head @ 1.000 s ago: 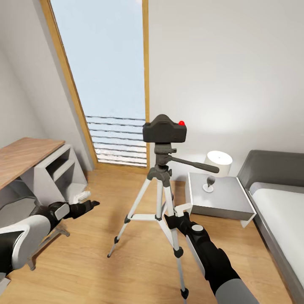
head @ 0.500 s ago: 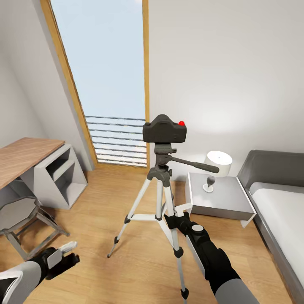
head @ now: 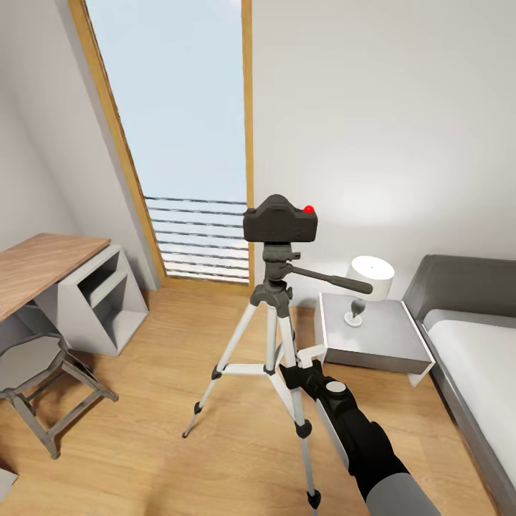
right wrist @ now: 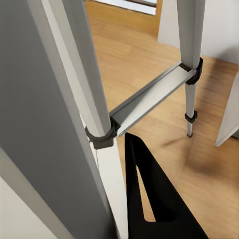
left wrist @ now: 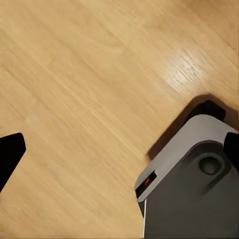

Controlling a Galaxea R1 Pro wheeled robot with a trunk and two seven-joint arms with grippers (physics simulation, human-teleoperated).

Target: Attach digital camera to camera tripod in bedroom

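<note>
The digital camera (head: 280,220) sits level on the head of the camera tripod (head: 273,337), which stands on the wood floor (head: 165,444) between the desk (head: 39,269) and the bed (head: 473,373). The right gripper (head: 290,374) is at the tripod's near leg, where any release should be slow and straight so the stand does not tip. Whether its jaws grip that leg is hard to make out, and the left jaws' state cannot be told from the left wrist view.

Tripod leg (head: 287,373) apparently behind right hand (head: 292,374).

Head high, right wrist near camera tripod (head: 276,337)
</note>
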